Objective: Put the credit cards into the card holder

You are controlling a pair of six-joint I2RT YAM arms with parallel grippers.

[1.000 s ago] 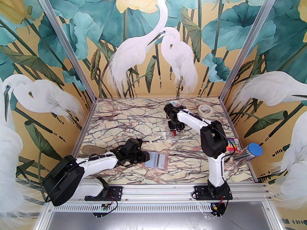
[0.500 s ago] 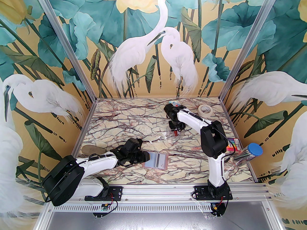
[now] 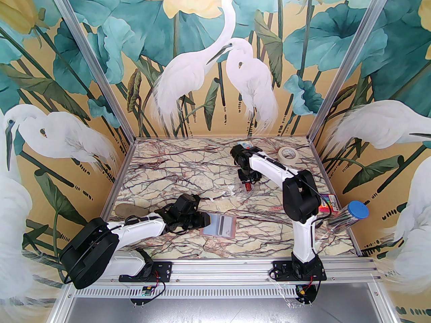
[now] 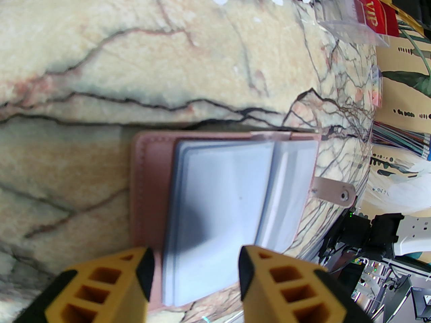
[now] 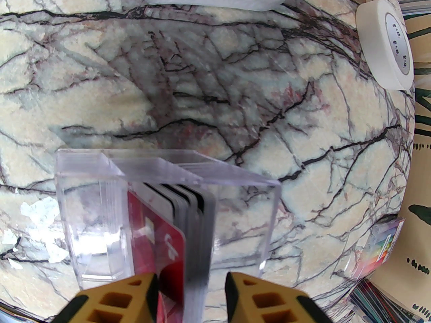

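**Step shown: drawing one card from the stand, with the holder braced open.**

*Left.* The left gripper (image 4: 195, 267) lies low over the near front of the surface (image 4: 101, 45). Its fingers are parted and astride the near end of the clear sleeves (image 4: 222, 197) of the card holder (image 4: 151, 187). The holder lies open and flat, pink cover down and snap strap (image 4: 333, 193) splayed to one side. Whether the fingers press on it cannot be told.

*Right.* Well apart, toward the back of the surface, the credit cards (image 5: 198, 234) stand on edge in a clear stand (image 5: 87, 214), with a red card (image 5: 158, 234) outermost. The right gripper (image 5: 190, 288) reaches down over them with its fingers parted. They bracket the whole stack, and a slim gap shows at one pad, so nothing is clamped yet.

*Doing it well (judgement).*
- The fingers now span every card. The grip is best shifted sideways to isolate a single card, probably the red one, before closing.
- The card should be lifted straight up along the stand walls, since the light stand may tip or come up with it.
- The left fingers should hold a sleeve mouth open, facing the approach.
- The card is best led in corner first, with the holder pinned against sliding.
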